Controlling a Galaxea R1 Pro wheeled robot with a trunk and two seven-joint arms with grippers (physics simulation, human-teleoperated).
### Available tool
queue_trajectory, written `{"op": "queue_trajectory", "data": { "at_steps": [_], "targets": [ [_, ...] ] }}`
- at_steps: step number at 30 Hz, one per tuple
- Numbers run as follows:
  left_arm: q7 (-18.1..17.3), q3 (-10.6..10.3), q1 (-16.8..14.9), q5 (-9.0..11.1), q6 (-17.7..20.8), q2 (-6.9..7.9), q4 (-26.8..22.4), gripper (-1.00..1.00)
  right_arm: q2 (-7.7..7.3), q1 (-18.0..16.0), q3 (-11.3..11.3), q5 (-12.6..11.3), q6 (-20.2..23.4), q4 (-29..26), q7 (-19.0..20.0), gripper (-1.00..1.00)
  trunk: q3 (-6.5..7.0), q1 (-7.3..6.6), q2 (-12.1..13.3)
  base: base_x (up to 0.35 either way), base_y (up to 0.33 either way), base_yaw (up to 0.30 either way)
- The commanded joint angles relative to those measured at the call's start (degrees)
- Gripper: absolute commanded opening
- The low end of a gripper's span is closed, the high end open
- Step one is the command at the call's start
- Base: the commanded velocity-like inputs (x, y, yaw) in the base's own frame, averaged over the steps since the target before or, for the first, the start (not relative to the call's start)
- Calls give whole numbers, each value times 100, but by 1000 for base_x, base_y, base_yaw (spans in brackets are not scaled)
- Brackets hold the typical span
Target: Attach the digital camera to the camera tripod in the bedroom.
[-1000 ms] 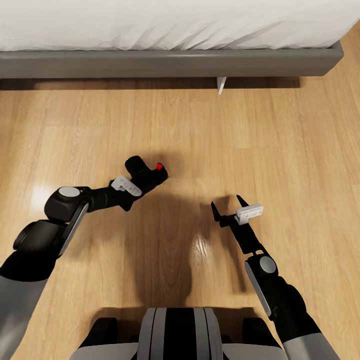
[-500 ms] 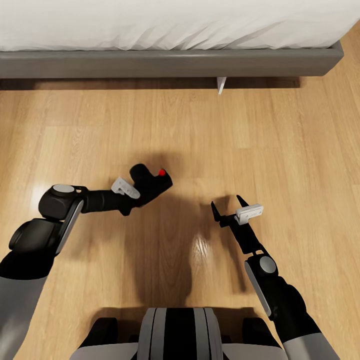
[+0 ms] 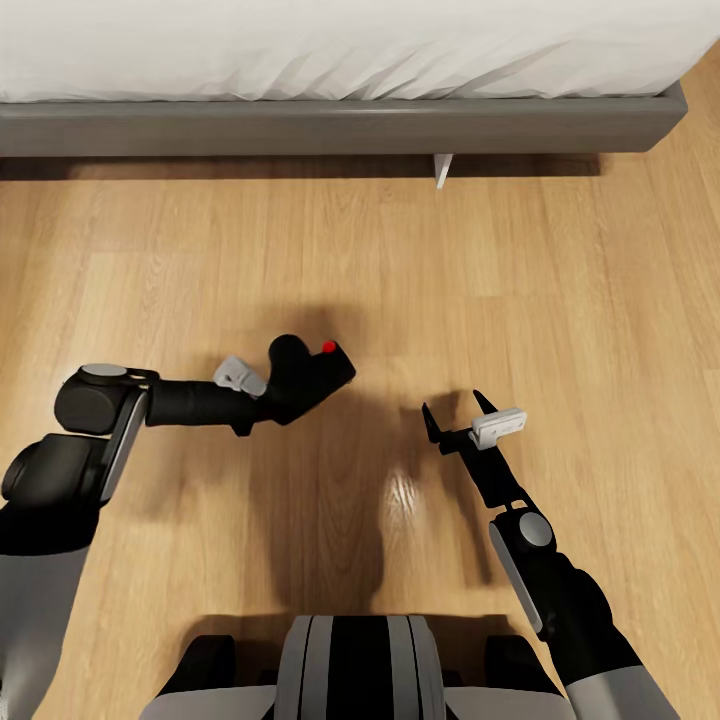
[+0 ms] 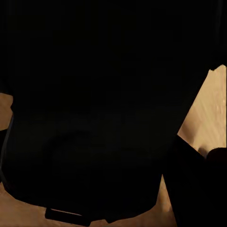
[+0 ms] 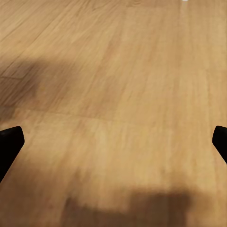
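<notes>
The camera [image 3: 305, 372] is held above the floor [image 3: 560, 300] in the closed left jaws [image 3: 272, 395], near the bed [image 3: 340, 120]. The right jaws [image 3: 458, 415] are spread wide, empty.

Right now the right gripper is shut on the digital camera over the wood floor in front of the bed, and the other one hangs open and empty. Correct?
Wrong arm. In the head view the left gripper is shut on the digital camera over the wood floor in front of the bed. The right gripper is the one hanging open and empty.
</notes>
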Motion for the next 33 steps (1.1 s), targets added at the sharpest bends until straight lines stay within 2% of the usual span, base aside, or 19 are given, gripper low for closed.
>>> {"op": "queue_trajectory", "data": {
  "at_steps": [1,6,9,11,14,19,29,33],
  "targets": [
    [-186,23,-4,-52,34,-4,0,-100,-3,-2,3,-3,-16,2,11,100,-3,-1,-1,0,0,0],
    [-849,211,-4,-52,32,-9,50,-100,-3,-2,2,-8,-46,2,10,100,86,-11,4,0,0,0],
    [-1199,417,-4,-52,35,-28,92,-100,-3,-2,8,-10,-107,2,9,100,153,-19,8,0,0,0],
    [-1424,608,-4,-52,45,-123,116,-100,-3,-2,14,-13,-190,2,4,100,197,-24,11,0,0,0],
    [-1545,724,-4,-52,49,-270,127,-100,-3,6,17,-15,-241,2,2,100,263,-32,15,0,0,0],
    [-1638,808,-4,-51,58,-389,141,-100,-3,29,23,-21,-276,2,2,100,374,-45,22,0,0,0],
    [-1701,838,-4,-54,70,-455,146,-100,-1,57,33,-38,-290,2,4,100,596,-70,35,0,0,0],
    [-1847,841,-4,-53,76,-450,150,-100,-1,87,41,-38,-283,2,6,100,684,-81,40,0,0,0]
  ]
}}
